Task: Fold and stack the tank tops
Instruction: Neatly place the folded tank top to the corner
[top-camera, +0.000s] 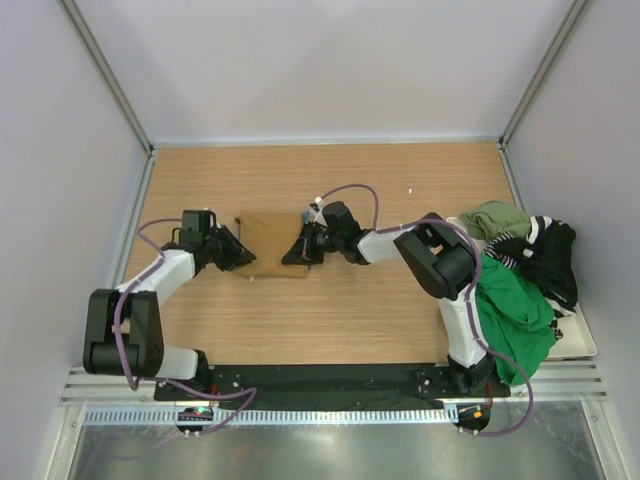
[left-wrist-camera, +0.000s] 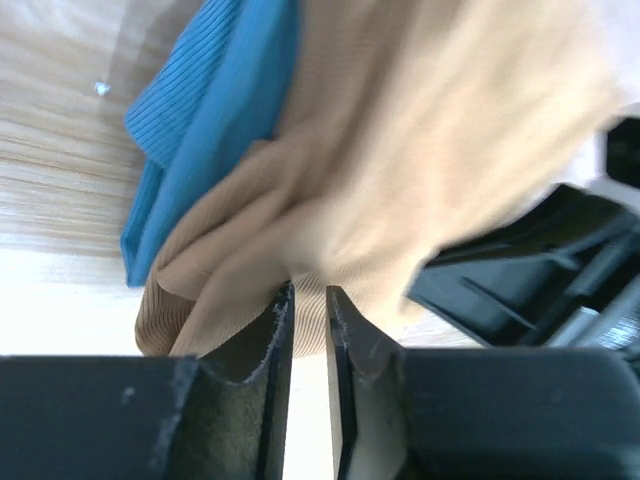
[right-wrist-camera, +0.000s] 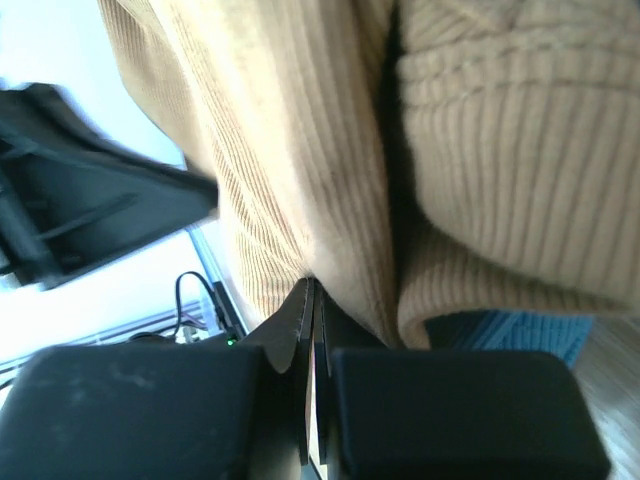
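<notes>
A tan tank top (top-camera: 272, 243) lies folded in the middle of the table, with a teal blue tank top (left-wrist-camera: 215, 100) showing under it. My left gripper (top-camera: 240, 256) is at the tan top's left edge; its jaws stand narrowly open with ribbed tan cloth (left-wrist-camera: 400, 150) beyond the tips (left-wrist-camera: 310, 292). At the right edge of the same top, my right gripper (top-camera: 296, 250) is shut, tan cloth (right-wrist-camera: 290, 130) caught at its tips (right-wrist-camera: 312, 285). A strip of teal (right-wrist-camera: 510, 330) peeks from below the tan fold there.
At the table's right side a pile of tank tops rests on a white tray (top-camera: 583, 345): bright green (top-camera: 515, 310), olive (top-camera: 492, 218) and black (top-camera: 548, 255). White walls close in the table on three sides.
</notes>
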